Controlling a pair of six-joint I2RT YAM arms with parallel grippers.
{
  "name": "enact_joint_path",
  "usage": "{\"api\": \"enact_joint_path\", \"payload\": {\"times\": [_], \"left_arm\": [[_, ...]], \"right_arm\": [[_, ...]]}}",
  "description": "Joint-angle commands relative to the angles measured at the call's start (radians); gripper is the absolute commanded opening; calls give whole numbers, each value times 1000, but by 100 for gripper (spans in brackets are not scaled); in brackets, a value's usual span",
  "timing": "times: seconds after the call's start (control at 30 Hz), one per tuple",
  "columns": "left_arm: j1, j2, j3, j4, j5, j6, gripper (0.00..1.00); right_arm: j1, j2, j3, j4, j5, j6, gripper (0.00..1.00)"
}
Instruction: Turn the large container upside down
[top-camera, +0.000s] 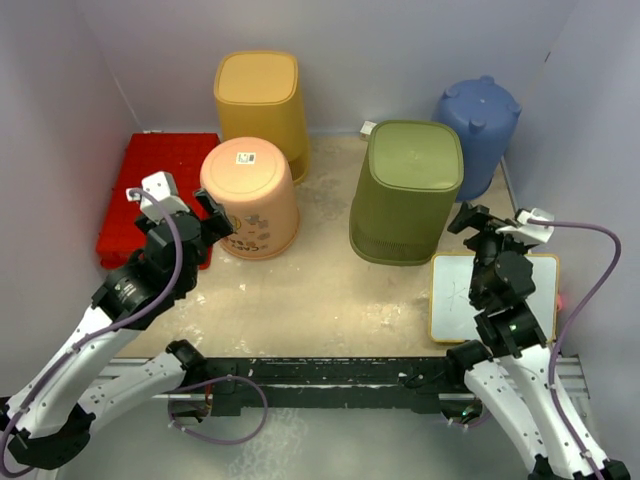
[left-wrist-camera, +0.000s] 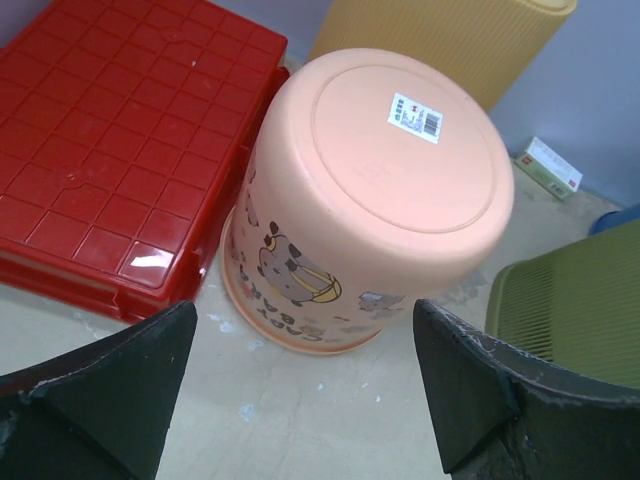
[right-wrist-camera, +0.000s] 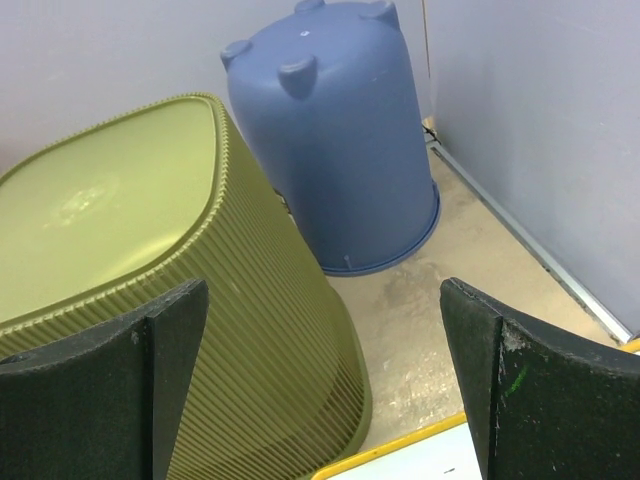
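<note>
The large container (top-camera: 405, 190) is an olive-green ribbed bin. It stands bottom up on the table, right of centre, and fills the left of the right wrist view (right-wrist-camera: 150, 260). My right gripper (top-camera: 498, 222) hovers just right of its base, open and empty (right-wrist-camera: 322, 370). A peach bucket (top-camera: 250, 195) with cartoon print also stands bottom up at the left (left-wrist-camera: 375, 190). My left gripper (top-camera: 183, 208) sits just in front of it to the left, open with nothing between its fingers (left-wrist-camera: 303, 375).
A yellow ribbed bin (top-camera: 262, 105) and a blue bucket (top-camera: 478, 115) stand inverted at the back wall. A red crate (top-camera: 150, 190) lies at the far left. A yellow-edged whiteboard (top-camera: 495, 300) lies under my right arm. A small box (top-camera: 367, 128) rests by the back wall.
</note>
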Motion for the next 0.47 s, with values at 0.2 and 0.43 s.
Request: {"api": "enact_joint_path", "payload": {"times": [0.2, 0.43], "left_arm": [[1, 70, -11, 39, -57, -50, 86], [1, 92, -16, 60, -23, -5, 87]], "right_arm": [[4, 57, 63, -9, 110, -12, 100], [4, 65, 66, -11, 107, 0, 100]]}}
